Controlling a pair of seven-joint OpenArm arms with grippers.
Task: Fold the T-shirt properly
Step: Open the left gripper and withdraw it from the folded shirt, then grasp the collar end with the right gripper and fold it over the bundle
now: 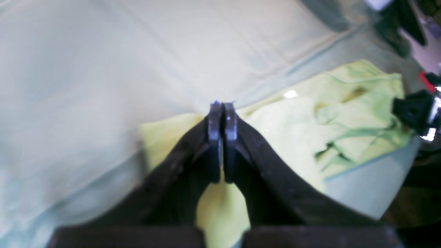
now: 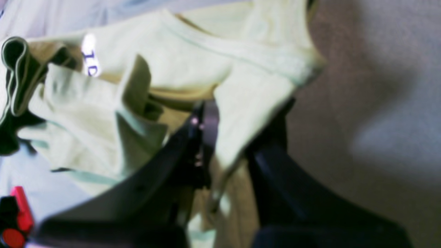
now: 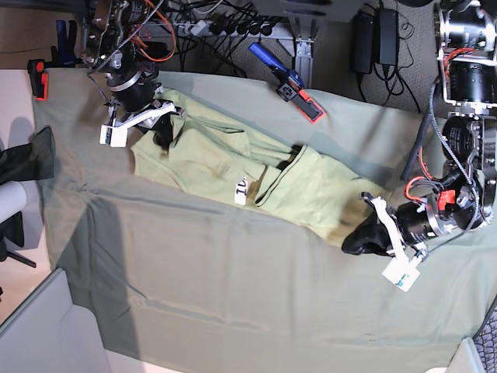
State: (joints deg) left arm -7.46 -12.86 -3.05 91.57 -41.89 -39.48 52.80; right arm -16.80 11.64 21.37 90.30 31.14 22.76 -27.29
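The right gripper [image 2: 220,131] has a bit of the T-shirt [image 3: 225,167] pinched between its jaws. The left gripper [image 1: 222,110] is fully closed at the shirt's other end. The shirt lies crumpled across the table cloth [image 3: 233,295], white tag [image 3: 241,191] showing.

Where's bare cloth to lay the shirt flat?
The widest bare stretch of table cloth lies in front of the T-shirt, between it and the table's near edge. The back edge is crowded: a clamp tool and cables. One shirt end is taken by the right gripper.
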